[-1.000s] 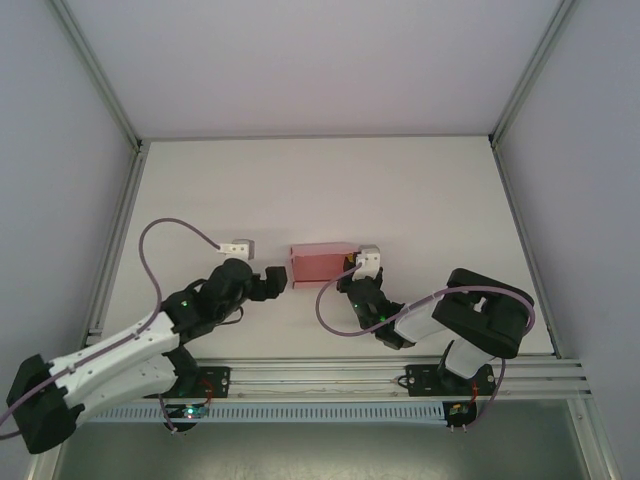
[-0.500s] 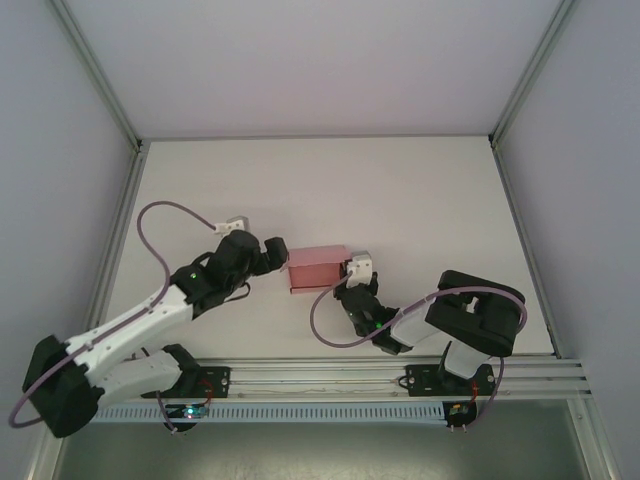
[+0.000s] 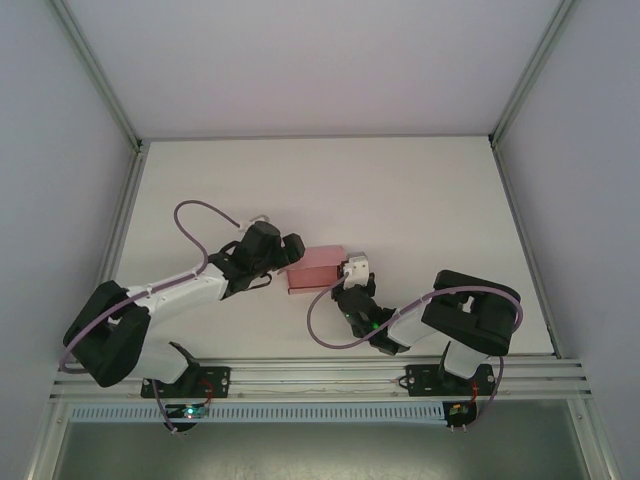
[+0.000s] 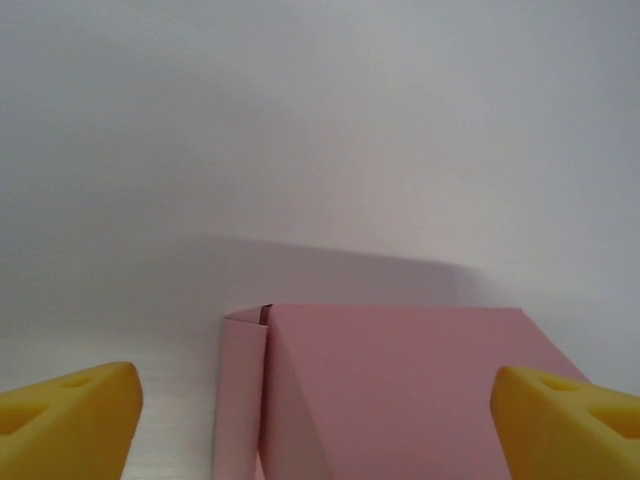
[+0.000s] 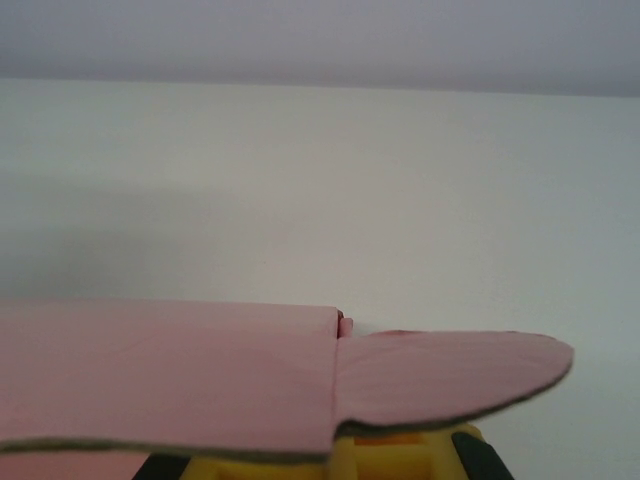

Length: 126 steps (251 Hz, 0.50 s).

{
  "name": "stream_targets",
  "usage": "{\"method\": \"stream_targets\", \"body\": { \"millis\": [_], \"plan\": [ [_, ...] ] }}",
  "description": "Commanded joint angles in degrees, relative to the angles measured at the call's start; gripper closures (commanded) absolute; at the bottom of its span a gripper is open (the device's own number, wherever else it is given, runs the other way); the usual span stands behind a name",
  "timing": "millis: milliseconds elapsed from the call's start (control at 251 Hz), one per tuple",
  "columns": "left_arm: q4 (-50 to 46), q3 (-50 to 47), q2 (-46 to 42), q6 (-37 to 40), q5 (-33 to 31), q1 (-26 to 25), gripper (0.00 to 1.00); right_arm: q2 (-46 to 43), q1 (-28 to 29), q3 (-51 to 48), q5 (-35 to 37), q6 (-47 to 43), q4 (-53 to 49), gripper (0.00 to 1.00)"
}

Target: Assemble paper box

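Paper box (image 3: 318, 267) plain pink, between left gripper (image 3: 292, 250) and right gripper (image 3: 352, 272)

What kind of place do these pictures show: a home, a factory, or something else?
Most likely a laboratory robot cell: a bare white table inside plain walls, aluminium frame posts at the corners, and the left arm and right arm bolted to a metal rail, working on one pink paper box.

The paper box (image 3: 315, 268) is plain pink on the white desk (image 3: 420, 200). Flanking the box, the left end effector (image 4: 320, 425) has yellow fingers (image 4: 65, 420).
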Motion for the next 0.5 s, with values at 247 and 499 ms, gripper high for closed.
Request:
{"method": "stream_targets", "body": {
  "millis": [247, 499],
  "plan": [
    [9.35, -5.75, 3.41, -3.88, 3.34, 0.63, 0.33, -3.14, 1.16, 0.04, -3.36, 4.15, -9.10, 0.92],
    [11.63, -6.73, 5.22, -4.84, 4.41, 0.64, 0.46, -9.52, 1.37, 0.16, -7.10, 9.10, -17.10, 0.75]
  ]
}}
